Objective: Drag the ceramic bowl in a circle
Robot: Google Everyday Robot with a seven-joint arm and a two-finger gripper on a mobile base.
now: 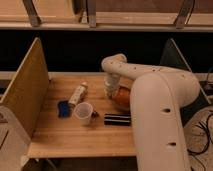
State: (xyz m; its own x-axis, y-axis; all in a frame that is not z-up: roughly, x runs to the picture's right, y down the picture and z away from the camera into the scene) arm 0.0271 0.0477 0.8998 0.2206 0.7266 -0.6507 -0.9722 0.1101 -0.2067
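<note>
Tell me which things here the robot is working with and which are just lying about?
In the job: ceramic bowl; gripper, down at the bowl's rim.
Lying about: white cup; blue object; pale bottle lying down; black box.

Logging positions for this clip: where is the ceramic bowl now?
Camera view: the ceramic bowl sits right of the table centre, partly behind the arm, with the gripper at its image-left rim and a black box in front.

You see the jaws at the bowl (124,98) on the desk (75,137); cup (83,113) and bottle (77,93) lie to their left.
</note>
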